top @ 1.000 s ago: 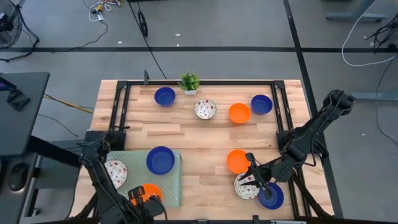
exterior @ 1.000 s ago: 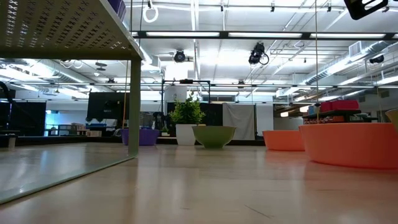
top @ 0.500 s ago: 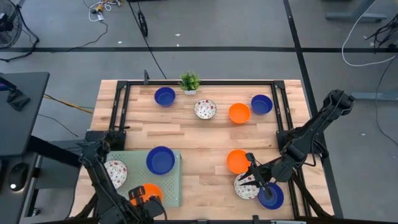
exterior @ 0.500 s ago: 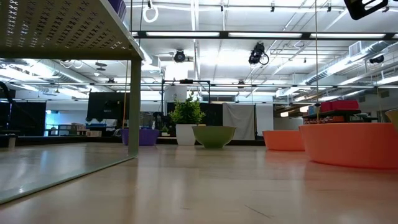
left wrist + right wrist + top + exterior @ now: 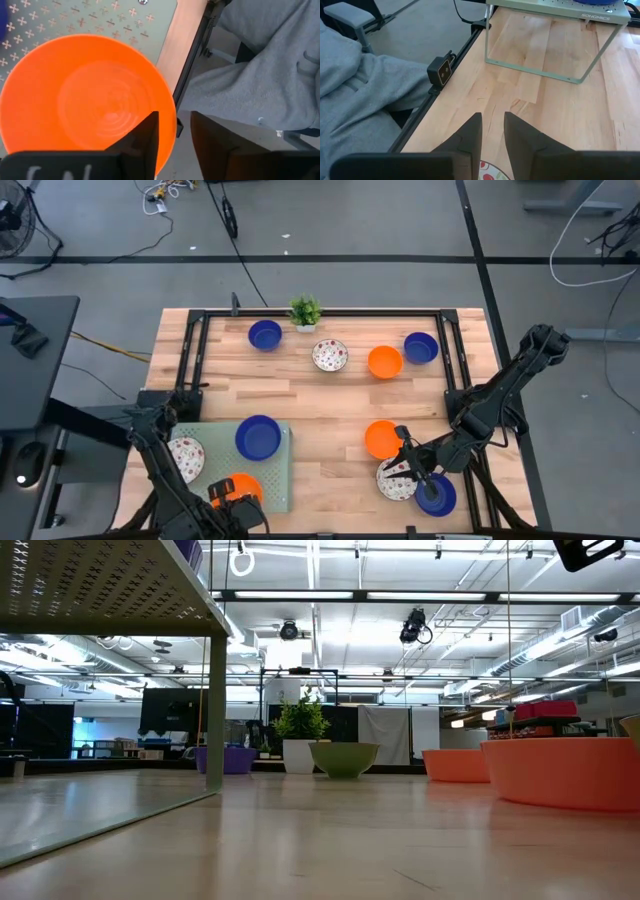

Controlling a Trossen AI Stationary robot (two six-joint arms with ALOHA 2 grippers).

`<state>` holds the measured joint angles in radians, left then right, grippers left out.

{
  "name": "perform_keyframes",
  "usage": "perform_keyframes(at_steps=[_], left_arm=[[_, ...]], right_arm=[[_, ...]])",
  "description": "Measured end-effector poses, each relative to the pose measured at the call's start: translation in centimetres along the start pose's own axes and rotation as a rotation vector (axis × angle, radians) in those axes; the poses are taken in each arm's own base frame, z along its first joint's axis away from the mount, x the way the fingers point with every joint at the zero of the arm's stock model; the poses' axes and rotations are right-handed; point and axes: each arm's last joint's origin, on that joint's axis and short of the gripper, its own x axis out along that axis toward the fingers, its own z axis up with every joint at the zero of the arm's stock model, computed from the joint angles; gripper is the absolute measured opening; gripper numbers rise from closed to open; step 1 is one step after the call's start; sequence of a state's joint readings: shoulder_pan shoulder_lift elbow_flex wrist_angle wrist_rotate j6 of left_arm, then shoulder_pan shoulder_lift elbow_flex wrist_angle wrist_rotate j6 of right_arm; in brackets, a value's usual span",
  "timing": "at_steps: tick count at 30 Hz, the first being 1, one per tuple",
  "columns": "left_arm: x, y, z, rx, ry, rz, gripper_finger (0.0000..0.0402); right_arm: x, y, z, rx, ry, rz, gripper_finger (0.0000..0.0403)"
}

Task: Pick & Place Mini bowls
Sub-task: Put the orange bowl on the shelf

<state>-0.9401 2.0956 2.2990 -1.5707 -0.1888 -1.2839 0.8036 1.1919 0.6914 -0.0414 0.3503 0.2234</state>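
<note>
Orange bowl (image 5: 85,105) on tray (image 5: 278,480) — left gripper (image 5: 174,137) opening at its rim — right gripper (image 5: 492,131) nearly closed, empty.

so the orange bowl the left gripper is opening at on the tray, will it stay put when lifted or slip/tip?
The left gripper is not holding the orange bowl; if pinched at one rim edge only, it will probably hang tilted when lifted. The wall looks thin, smooth and glossy, so it may slip. It looks rigid and light, unlikely to flex. It sits on the green tray.

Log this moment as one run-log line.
left end effector: opening at orange bowl rim over tray | right end effector: at speckled bowl, grip unclear | far bowls untouched
</note>
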Motion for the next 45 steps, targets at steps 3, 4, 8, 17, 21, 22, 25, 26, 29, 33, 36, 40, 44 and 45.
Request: perform_keyframes(at_steps=[3, 4, 8, 17, 21, 22, 25, 26, 29, 33, 36, 40, 44, 45], left_arm=[[0.0, 0.0, -0.01, 0.041, -0.001, 0.0, 0.0131], [0.0, 0.0, 0.01, 0.059, -0.004, 0.001, 0.0131], [0.0, 0.01, 0.03, 0.097, -0.009, 0.003, 0.012], [0.0, 0.01, 0.03, 0.127, -0.009, 0.003, 0.0072], [0.0, 0.01, 0.03, 0.142, -0.009, 0.003, 0.0047], [0.0, 0.01, 0.03, 0.15, -0.008, 0.003, 0.004], [0.0, 0.01, 0.02, 0.167, -0.008, 0.003, 0.0017], [0.0, 0.01, 0.02, 0.171, -0.008, 0.003, 0.001], [0.0, 0.01, 0.04, 0.171, -0.008, 0.003, 0.0005], [0.0, 0.01, 0.02, 0.182, -0.008, 0.003, 0.0004], [0.0, 0.01, 0.03, 0.181, -0.008, 0.004, 0.0004], [0.0, 0.01, 0.04, 0.196, -0.008, 0.003, 0.0003], [0.0, 0.02, 0.04, 0.208, -0.008, 0.004, 0.0003], [0.0, 0.01, 0.04, 0.215, -0.008, 0.004, 0.0003]], right_arm=[[0.0, 0.0, 0.0, 0.0, 0.0, 0.0, 0.0084], [0.0, 0.0, 0.0, 0.0, 0.0, 0.0, 0.0084], [0.0, 0.0, 0.0, 0.0, 0.0, 0.0, 0.0084], [0.0, 0.0, 0.0, 0.0, 0.0, 0.0, 0.0084], [0.0, 0.0, 0.0, 0.0, 0.0, 0.0, 0.0084], [0.0, 0.0, 0.0, 0.0, 0.0, 0.0, 0.0084], [0.0, 0.0, 0.0, 0.0, 0.0, 0.0, 0.0084], [0.0, 0.01, 0.0, 0.0, 0.0, 0.001, 0.0084], [0.0, 0.01, 0.0, 0.0, 0.0, 0.0, 0.0084], [0.0, 0.0, 0.0, 0.0, 0.0, 0.0, 0.0084], [0.0, 0.01, 0.0, 0.0, 0.0, 0.001, 0.0084], [0.0, 0.0, 0.0, 0.0, 0.0, 0.0, 0.0084], [0.0, 0.01, 0.0, 0.0, 0.0, 0.001, 0.0084], [0.0, 0.0, 0.0, 0.0, 0.0, 0.0, 0.0084]])
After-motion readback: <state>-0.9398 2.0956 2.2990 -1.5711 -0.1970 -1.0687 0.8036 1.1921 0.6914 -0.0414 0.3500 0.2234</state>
